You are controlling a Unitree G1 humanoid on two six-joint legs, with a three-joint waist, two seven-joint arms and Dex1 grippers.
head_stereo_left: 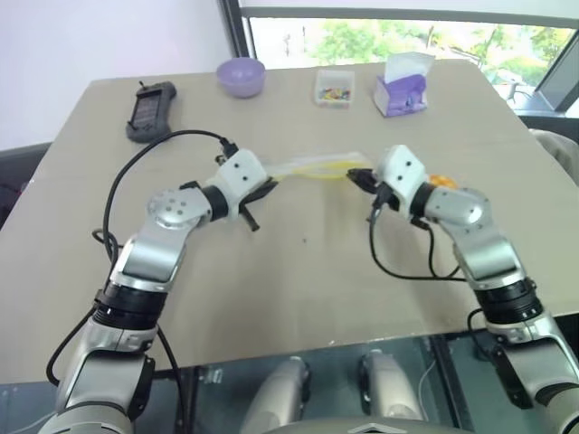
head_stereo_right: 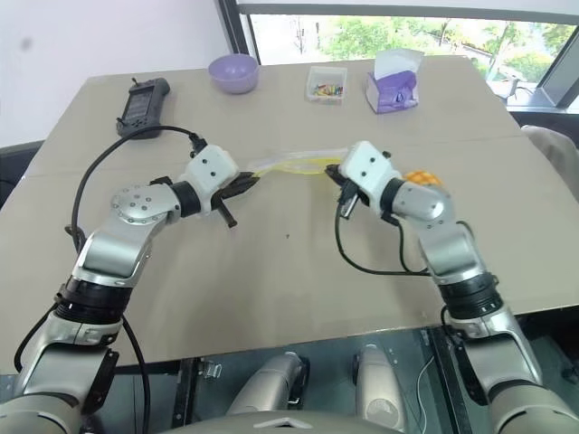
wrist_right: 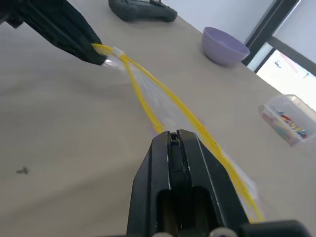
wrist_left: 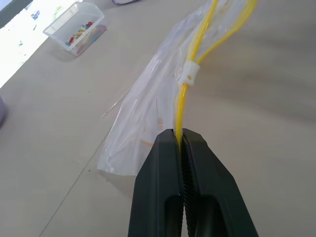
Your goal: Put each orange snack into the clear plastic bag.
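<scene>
clear plastic bag [head_stereo_left: 317,168] between both hands

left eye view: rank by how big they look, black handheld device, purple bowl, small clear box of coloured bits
1. black handheld device
2. purple bowl
3. small clear box
Bowl and box look close in size, so that order is unsure.

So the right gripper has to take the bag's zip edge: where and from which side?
Probably on the free yellow strip of the clear plastic bag, just ahead of the shut right gripper. The left gripper already pinches the strip's other end, so the strip runs taut between them; come in from the right end, along it.
</scene>
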